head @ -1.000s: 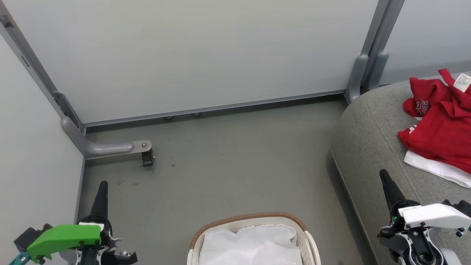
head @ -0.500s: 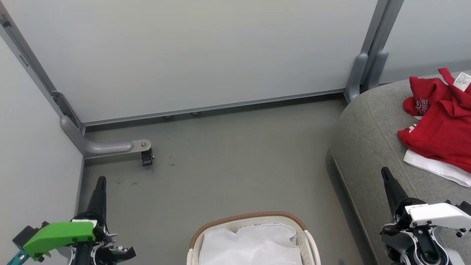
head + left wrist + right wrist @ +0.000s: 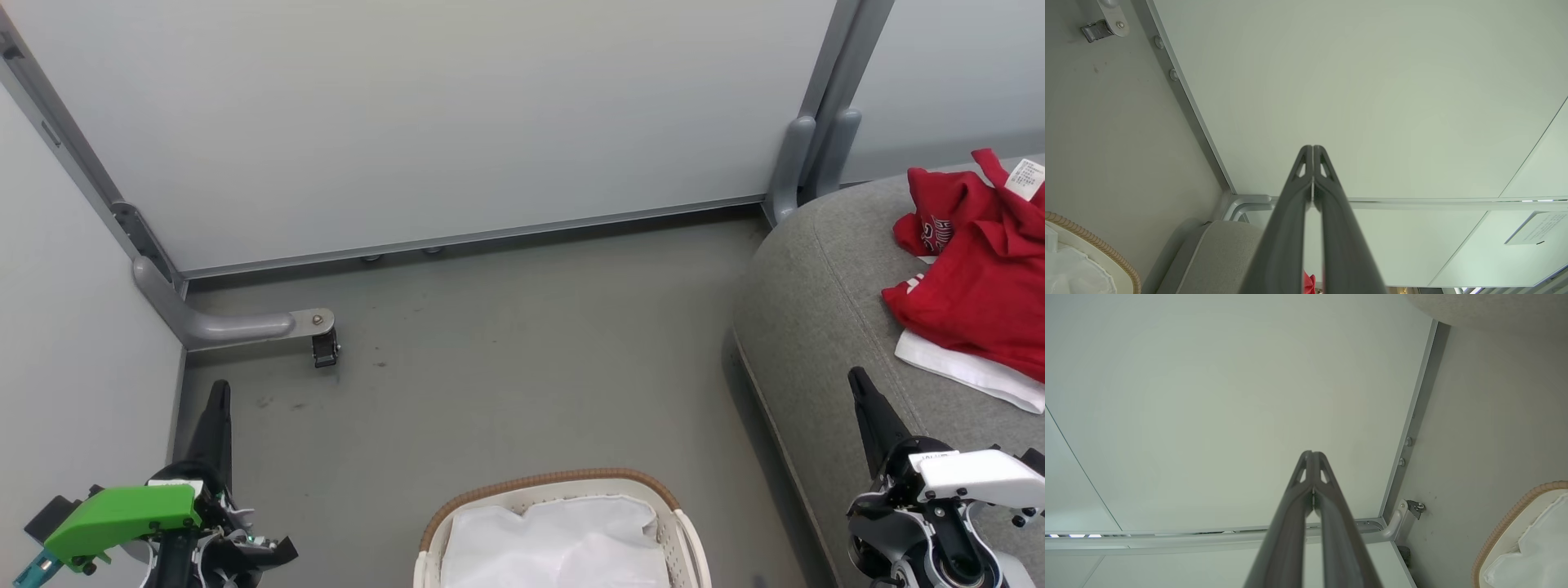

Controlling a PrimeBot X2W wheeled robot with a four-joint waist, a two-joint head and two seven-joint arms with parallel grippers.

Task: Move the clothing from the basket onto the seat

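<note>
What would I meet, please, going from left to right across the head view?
The left hand → caster on the partition's foot → basket → seat → clothing lying on it.

- Head view looks down from above: basket [image 3: 555, 475] at bottom centre, seat [image 3: 816, 310] at the right edge.
- Both wrist views sit low, facing up the nearby wall panel [image 3: 1355, 81].
- All three share basket and wall panel.

Clothing [image 3: 976, 294]: red with white trim (crumpled, not folded), lay on the sofa [image 3: 816, 310]. Sofa: grey, rounded, stood at right. Basket [image 3: 555, 480]: cream, brown-rimmed, stood upright near the sofa.
</note>
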